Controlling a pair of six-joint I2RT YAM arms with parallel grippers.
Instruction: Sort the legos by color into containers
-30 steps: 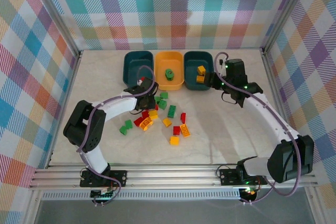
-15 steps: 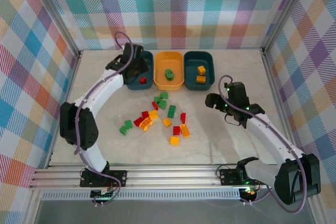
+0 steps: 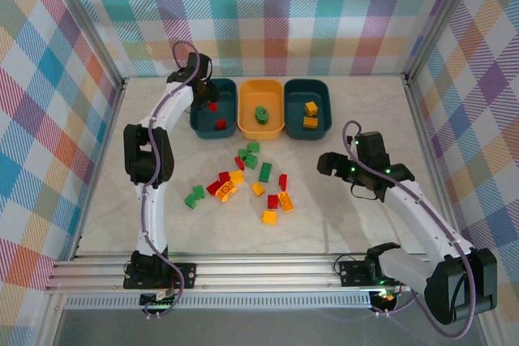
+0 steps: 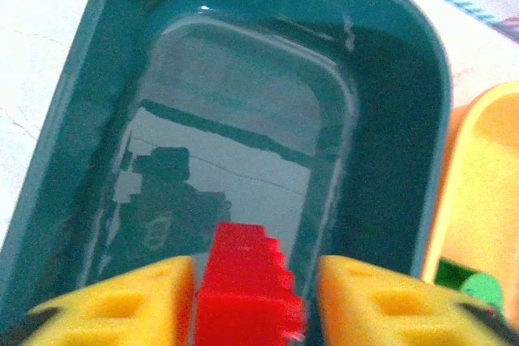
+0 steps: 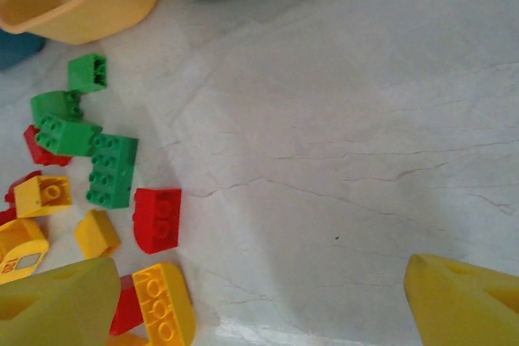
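Red lego (image 4: 243,281) is being let go by the opening left gripper (image 4: 253,271), hanging over the left teal bin (image 4: 389,119) at 11 o'clock of the loose legos (image 3: 237,176). Judging by that, opening low and centred is looking best, to avoid bounce-out. Right gripper (image 5: 259,269) is hovering with fingers spread at the pile's 3 o'clock.

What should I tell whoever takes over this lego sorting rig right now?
Left gripper: opening to release a red brick, above the left teal bin.
Right gripper: open and empty, over the bare table to the right of the pile.
Done: another red brick lies in the left teal bin, a green brick in the yellow bin, and two yellow-orange bricks in the right teal bin.
Left: drop the held brick, then sort the mixed red, green and yellow-orange pile.
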